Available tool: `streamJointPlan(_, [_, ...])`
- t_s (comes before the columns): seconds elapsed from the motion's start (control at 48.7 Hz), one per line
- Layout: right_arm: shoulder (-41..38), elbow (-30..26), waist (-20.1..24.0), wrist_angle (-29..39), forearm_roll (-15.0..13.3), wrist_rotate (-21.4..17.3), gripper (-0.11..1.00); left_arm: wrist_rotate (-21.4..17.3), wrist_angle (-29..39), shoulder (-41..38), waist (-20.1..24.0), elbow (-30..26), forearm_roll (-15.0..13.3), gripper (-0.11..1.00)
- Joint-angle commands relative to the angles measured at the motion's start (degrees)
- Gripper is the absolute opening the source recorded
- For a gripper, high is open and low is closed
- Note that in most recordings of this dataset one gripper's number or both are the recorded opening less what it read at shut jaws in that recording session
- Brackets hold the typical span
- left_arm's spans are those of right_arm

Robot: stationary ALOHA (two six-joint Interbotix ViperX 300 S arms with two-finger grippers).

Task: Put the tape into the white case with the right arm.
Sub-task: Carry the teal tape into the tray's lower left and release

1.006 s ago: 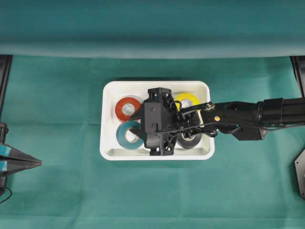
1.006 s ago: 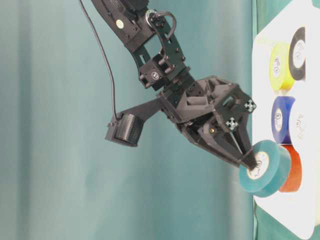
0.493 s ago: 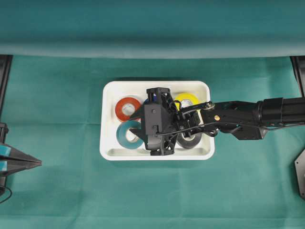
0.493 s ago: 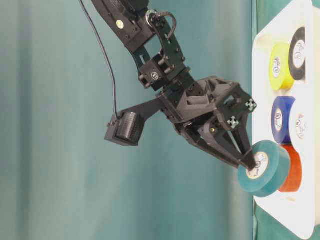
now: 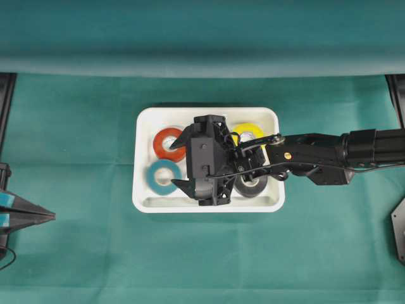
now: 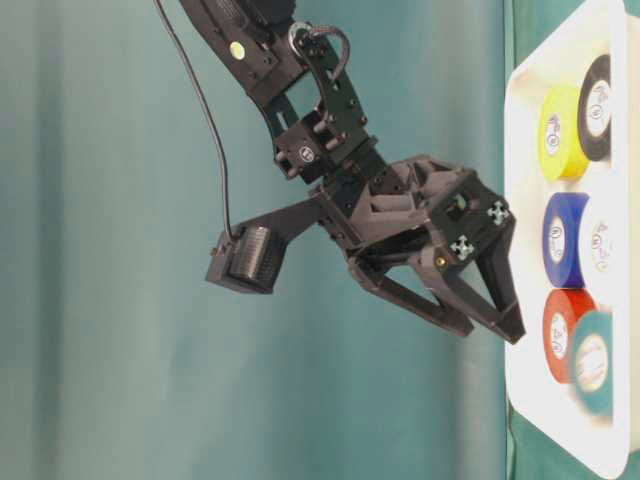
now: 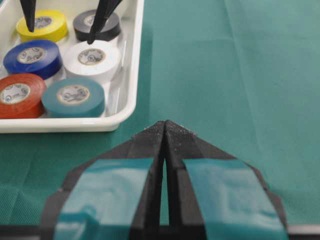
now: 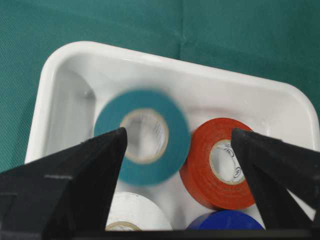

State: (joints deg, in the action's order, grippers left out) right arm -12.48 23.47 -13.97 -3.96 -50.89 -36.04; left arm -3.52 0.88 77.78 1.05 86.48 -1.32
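Note:
The teal tape lies in the white case, in its front left corner beside a red roll. It looks blurred in the table-level view and in the right wrist view. My right gripper hovers just above it, open, with nothing between its fingers. The left wrist view shows the teal tape flat on the case floor. My left gripper rests shut at the far left of the cloth, well away from the case.
The case also holds yellow, black, blue and white rolls. The right arm reaches in over the case's right rim. Green cloth surrounds the case.
The right gripper's jaws have spread wide and let go of the teal tape. The roll has dropped from the fingertips into the case beside the red roll. The left arm has not moved.

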Motion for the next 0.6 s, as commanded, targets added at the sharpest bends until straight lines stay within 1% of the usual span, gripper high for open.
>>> streamJointPlan(0.0, [1.23, -0.53, 0.00, 0.09, 0.00, -0.09, 0.80, -0.09, -0.26, -0.44, 0.18, -0.70, -0.09, 0.00])
streamJointPlan(0.226, [5.01, 2.99, 0.00, 2.64, 0.00, -0.09, 0.80, -0.09, -0.26, -0.44, 0.18, -0.70, 0.00, 0.00])
streamJointPlan(0.575, [15.91, 14.24, 0.00, 3.34, 0.18, -0.26, 0.80, -0.09, -0.26, -0.44, 0.18, -0.70, -0.09, 0.00])
